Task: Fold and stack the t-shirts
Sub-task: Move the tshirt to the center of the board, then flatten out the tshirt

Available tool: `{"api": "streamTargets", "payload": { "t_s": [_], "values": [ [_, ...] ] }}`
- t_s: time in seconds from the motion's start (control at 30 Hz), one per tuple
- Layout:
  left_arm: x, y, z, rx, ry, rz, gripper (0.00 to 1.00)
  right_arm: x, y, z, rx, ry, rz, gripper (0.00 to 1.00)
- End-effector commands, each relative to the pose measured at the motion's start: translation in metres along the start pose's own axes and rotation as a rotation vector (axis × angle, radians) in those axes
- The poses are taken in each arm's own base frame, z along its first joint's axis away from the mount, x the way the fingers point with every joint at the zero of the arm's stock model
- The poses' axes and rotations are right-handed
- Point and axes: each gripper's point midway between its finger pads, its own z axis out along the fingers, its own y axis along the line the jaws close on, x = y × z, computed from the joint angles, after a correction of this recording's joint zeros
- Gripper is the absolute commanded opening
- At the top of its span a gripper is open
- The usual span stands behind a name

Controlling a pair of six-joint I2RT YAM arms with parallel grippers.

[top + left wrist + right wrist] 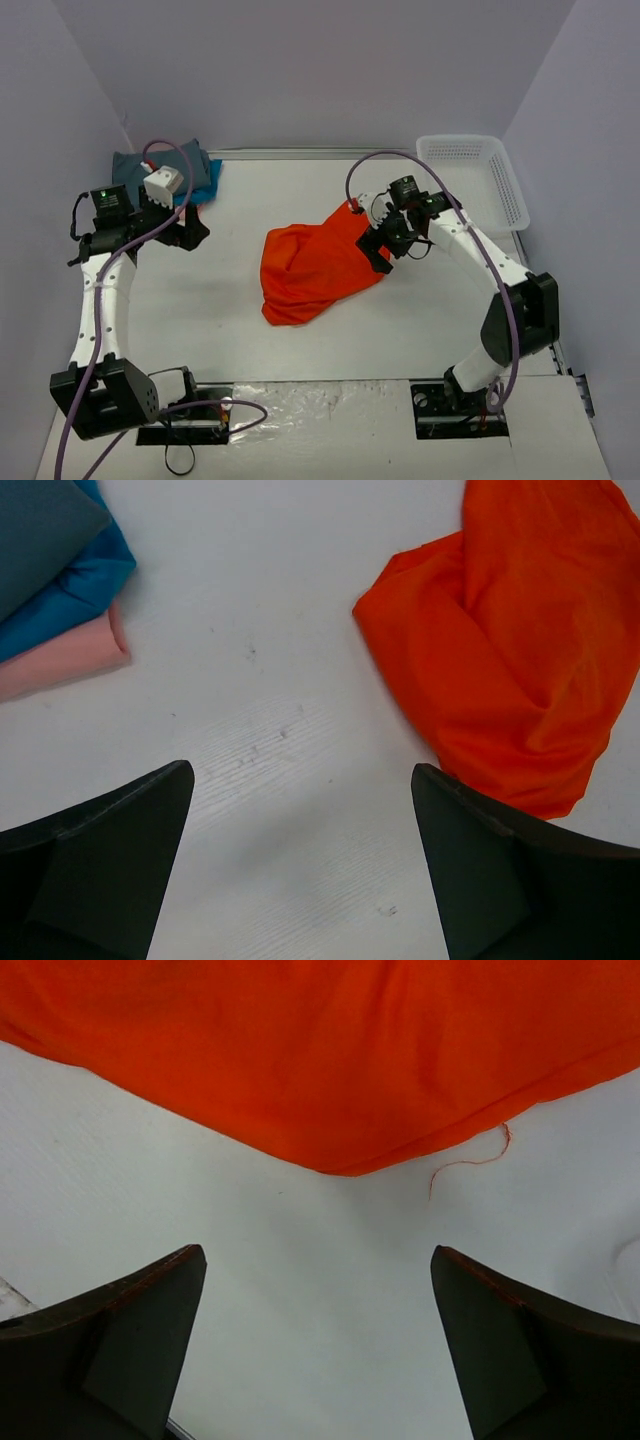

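A bright orange t-shirt (310,268) lies crumpled in the middle of the table; it also shows in the left wrist view (510,650) and the right wrist view (330,1050). A folded stack sits at the back left: dark grey-teal shirt (40,535) on a bright blue shirt (85,585) on a pale pink shirt (70,660). My left gripper (192,232) is open and empty, between the stack and the orange shirt. My right gripper (378,255) is open and empty, well above the table at the orange shirt's right edge, not touching it.
A white mesh basket (478,175) stands at the back right corner. A loose orange thread (470,1165) hangs from the shirt's hem. Grey walls close the table on three sides.
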Motion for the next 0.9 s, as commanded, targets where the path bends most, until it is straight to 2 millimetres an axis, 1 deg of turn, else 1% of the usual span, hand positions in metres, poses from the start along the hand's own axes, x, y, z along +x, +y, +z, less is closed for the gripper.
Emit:
{"api": "streamTargets", "payload": {
  "t_s": [0.0, 0.03, 0.07, 0.1, 0.13, 0.17, 0.2, 0.27, 0.3, 0.37, 0.4, 0.43, 0.5, 0.53, 0.6, 0.73, 0.87],
  "values": [
    [-0.013, -0.005, -0.003, -0.010, -0.005, 0.083, 0.90, 0.011, -0.031, 0.029, 0.037, 0.033, 0.055, 0.91],
    [-0.012, -0.004, -0.002, -0.013, -0.001, 0.083, 0.90, 0.015, -0.041, 0.041, 0.042, 0.054, 0.082, 0.90],
    [-0.011, -0.005, 0.001, -0.006, 0.003, 0.085, 0.91, 0.003, -0.056, 0.043, 0.074, 0.020, 0.106, 0.89],
    [-0.009, -0.004, 0.001, -0.008, 0.007, 0.082, 0.91, -0.001, -0.068, 0.046, 0.090, 0.015, 0.125, 0.88],
    [-0.008, -0.004, 0.003, -0.009, 0.011, 0.082, 0.91, 0.007, -0.083, 0.060, 0.105, 0.056, 0.162, 0.86],
    [-0.007, -0.003, 0.004, -0.013, 0.016, 0.084, 0.91, 0.004, -0.094, 0.066, 0.116, 0.060, 0.183, 0.85],
    [-0.005, -0.003, 0.006, -0.011, 0.023, 0.089, 0.91, -0.004, -0.115, 0.074, 0.143, 0.059, 0.218, 0.83],
    [-0.003, -0.001, 0.006, -0.020, 0.031, 0.099, 0.91, -0.014, -0.132, 0.082, 0.159, 0.050, 0.244, 0.82],
    [-0.003, 0.000, 0.007, -0.024, 0.035, 0.103, 0.91, -0.024, -0.146, 0.089, 0.179, 0.038, 0.265, 0.80],
    [-0.002, 0.001, 0.007, -0.028, 0.038, 0.110, 0.91, -0.029, -0.154, 0.097, 0.173, 0.048, 0.283, 0.79],
    [-0.002, 0.001, 0.007, -0.029, 0.039, 0.109, 0.92, -0.043, -0.164, 0.095, 0.186, 0.016, 0.287, 0.79],
    [-0.002, 0.001, 0.008, -0.027, 0.038, 0.111, 0.92, -0.039, -0.164, 0.108, 0.165, 0.038, 0.304, 0.79],
    [-0.001, 0.002, 0.010, -0.026, 0.045, 0.107, 0.92, -0.042, -0.168, 0.115, 0.163, 0.041, 0.330, 0.77],
    [0.001, 0.002, 0.011, -0.024, 0.050, 0.107, 0.92, -0.043, -0.170, 0.122, 0.159, 0.048, 0.347, 0.77],
    [0.003, 0.004, 0.013, -0.026, 0.061, 0.108, 0.92, -0.041, -0.172, 0.130, 0.156, 0.060, 0.363, 0.74],
    [0.006, 0.004, 0.018, -0.018, 0.078, 0.109, 0.93, -0.031, -0.173, 0.139, 0.160, 0.092, 0.372, 0.73],
    [0.009, 0.003, 0.024, -0.009, 0.100, 0.110, 0.93, -0.018, -0.175, 0.143, 0.174, 0.129, 0.374, 0.72]
  ]
}}
